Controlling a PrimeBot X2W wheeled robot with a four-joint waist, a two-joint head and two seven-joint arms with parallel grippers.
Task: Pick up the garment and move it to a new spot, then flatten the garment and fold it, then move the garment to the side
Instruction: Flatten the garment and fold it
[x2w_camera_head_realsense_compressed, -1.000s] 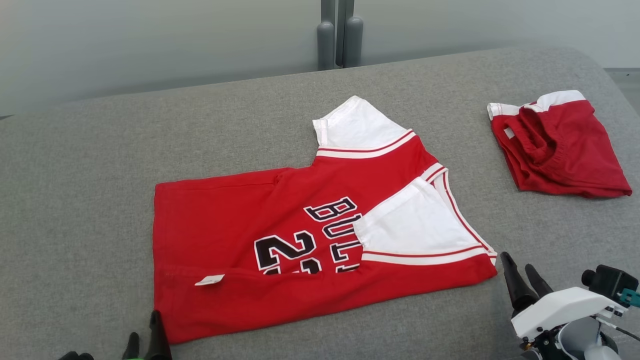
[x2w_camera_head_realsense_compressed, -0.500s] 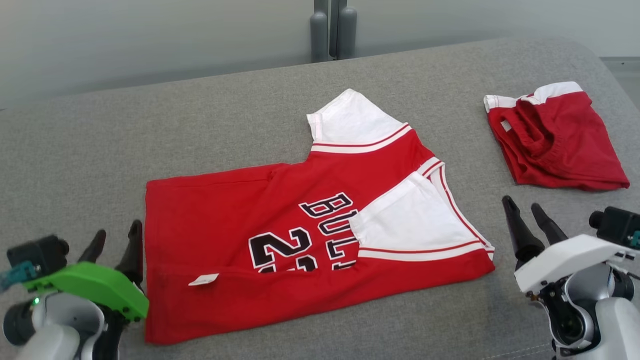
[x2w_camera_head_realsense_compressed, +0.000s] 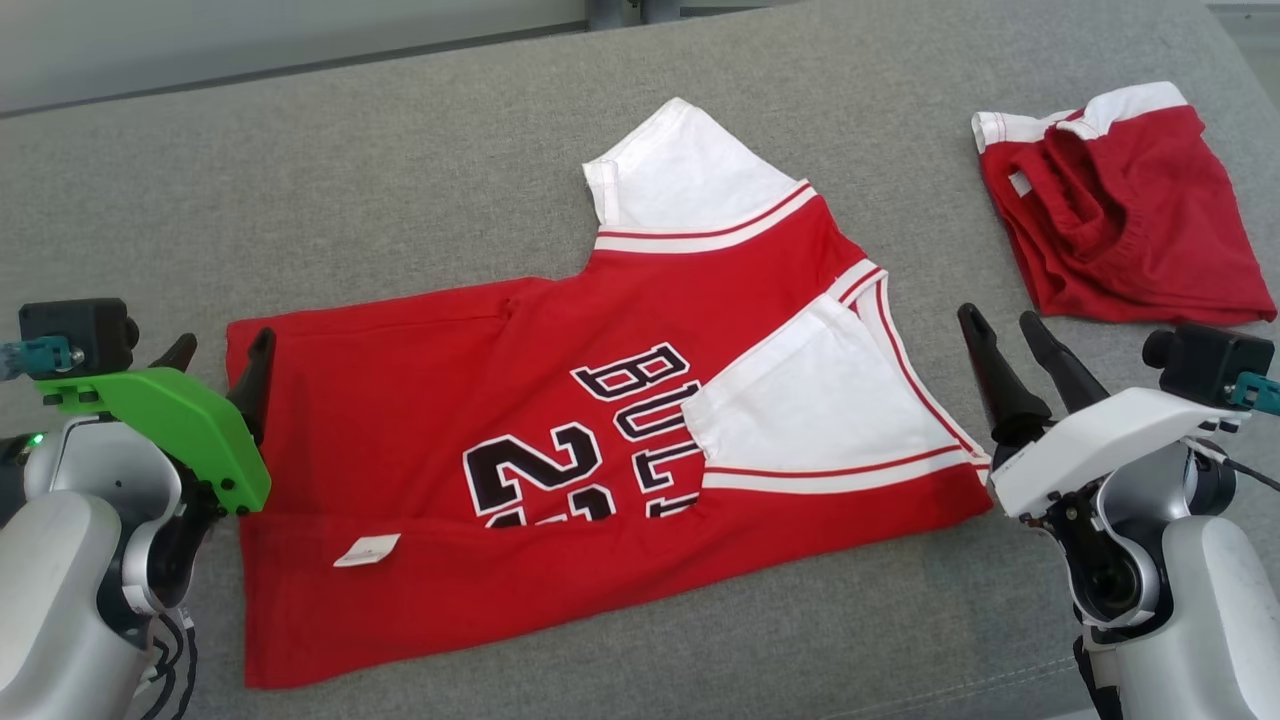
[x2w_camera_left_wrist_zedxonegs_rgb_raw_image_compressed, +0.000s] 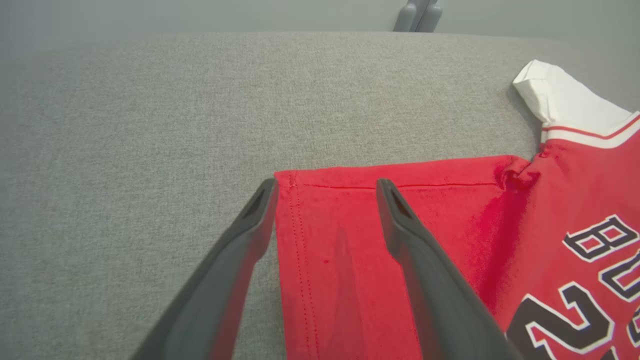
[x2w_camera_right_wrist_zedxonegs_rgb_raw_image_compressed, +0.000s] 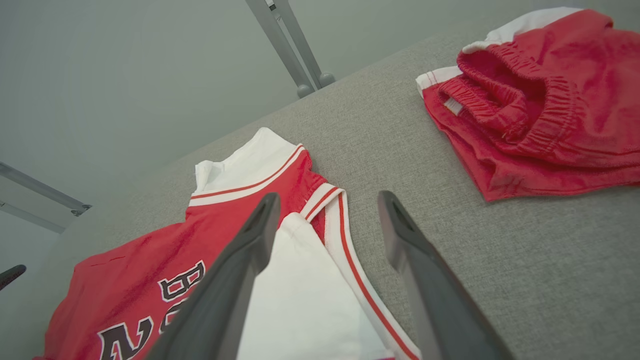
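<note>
The garment (x2w_camera_head_realsense_compressed: 560, 430) is a red jersey with white sleeves and black lettering, lying partly folded on the grey padded table (x2w_camera_head_realsense_compressed: 400, 200). My left gripper (x2w_camera_head_realsense_compressed: 222, 350) is open at the jersey's far left hem corner. In the left wrist view the gripper (x2w_camera_left_wrist_zedxonegs_rgb_raw_image_compressed: 326, 186) straddles that corner of the garment (x2w_camera_left_wrist_zedxonegs_rgb_raw_image_compressed: 550, 190), one finger over grey cloth and one over red. My right gripper (x2w_camera_head_realsense_compressed: 1000, 320) is open and empty just right of the collar trim. In the right wrist view the gripper (x2w_camera_right_wrist_zedxonegs_rgb_raw_image_compressed: 328, 197) points past the folded white sleeve of the garment (x2w_camera_right_wrist_zedxonegs_rgb_raw_image_compressed: 150, 260).
Bunched red shorts (x2w_camera_head_realsense_compressed: 1120, 220) with a white band lie at the far right, also in the right wrist view (x2w_camera_right_wrist_zedxonegs_rgb_raw_image_compressed: 540, 115). A white tag (x2w_camera_head_realsense_compressed: 367, 549) lies on the jersey's near part. Grey posts (x2w_camera_left_wrist_zedxonegs_rgb_raw_image_compressed: 415, 15) stand beyond the far edge.
The head camera has tilted down. Both open grippers have moved forward along the jersey's sides, the left from the near hem corner to the far one, the right up beside the collar.
</note>
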